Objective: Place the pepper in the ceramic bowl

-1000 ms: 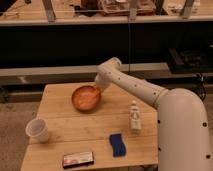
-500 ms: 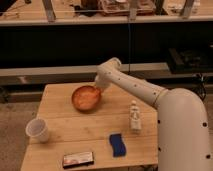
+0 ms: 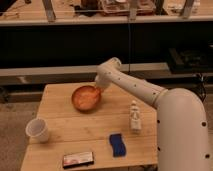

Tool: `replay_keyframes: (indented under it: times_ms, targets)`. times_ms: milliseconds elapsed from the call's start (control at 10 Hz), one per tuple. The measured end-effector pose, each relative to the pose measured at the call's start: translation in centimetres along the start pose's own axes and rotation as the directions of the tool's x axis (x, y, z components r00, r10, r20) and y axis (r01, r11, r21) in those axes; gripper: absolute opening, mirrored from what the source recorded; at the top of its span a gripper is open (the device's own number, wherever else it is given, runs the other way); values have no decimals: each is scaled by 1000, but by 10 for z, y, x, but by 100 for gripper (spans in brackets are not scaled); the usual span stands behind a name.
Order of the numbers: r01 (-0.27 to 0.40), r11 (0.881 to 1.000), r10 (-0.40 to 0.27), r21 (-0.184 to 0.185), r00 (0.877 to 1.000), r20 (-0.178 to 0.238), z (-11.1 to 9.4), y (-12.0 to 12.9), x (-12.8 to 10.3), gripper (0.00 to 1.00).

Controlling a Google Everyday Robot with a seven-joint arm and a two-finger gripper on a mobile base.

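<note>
The ceramic bowl (image 3: 86, 98) is round, shallow and glossy orange-brown, and sits on the far middle of the wooden table (image 3: 75, 130). My gripper (image 3: 98, 89) hangs at the bowl's far right rim, at the end of the white arm (image 3: 140, 90) that reaches in from the right. The pepper does not stand out as a separate shape. An orange-red patch at the gripper's tip blends with the bowl's colour, so I cannot tell whether it is the pepper.
A white cup (image 3: 38, 130) stands at the table's left front. A small white bottle (image 3: 134, 117) stands at the right. A blue sponge (image 3: 117, 144) and a pale flat packet (image 3: 78, 159) with black edges lie near the front edge. A dark shelf runs behind the table.
</note>
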State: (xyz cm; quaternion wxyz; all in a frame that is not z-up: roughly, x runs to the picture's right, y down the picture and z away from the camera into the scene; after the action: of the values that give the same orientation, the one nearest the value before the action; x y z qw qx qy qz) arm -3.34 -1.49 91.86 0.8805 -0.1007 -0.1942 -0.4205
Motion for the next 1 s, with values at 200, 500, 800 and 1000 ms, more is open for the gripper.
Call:
replay_keyframes:
  times_ms: [200, 500, 800, 1000]
  targets:
    - [-3, 1000, 3, -1, 1000, 0, 1, 1, -1, 23]
    - [-5, 1000, 5, -3, 1000, -1, 1, 2, 0, 23]
    - [-10, 1000, 10, -5, 1000, -3, 2, 2, 1, 23]
    - [-12, 1000, 12, -4, 1000, -4, 2, 2, 1, 23]
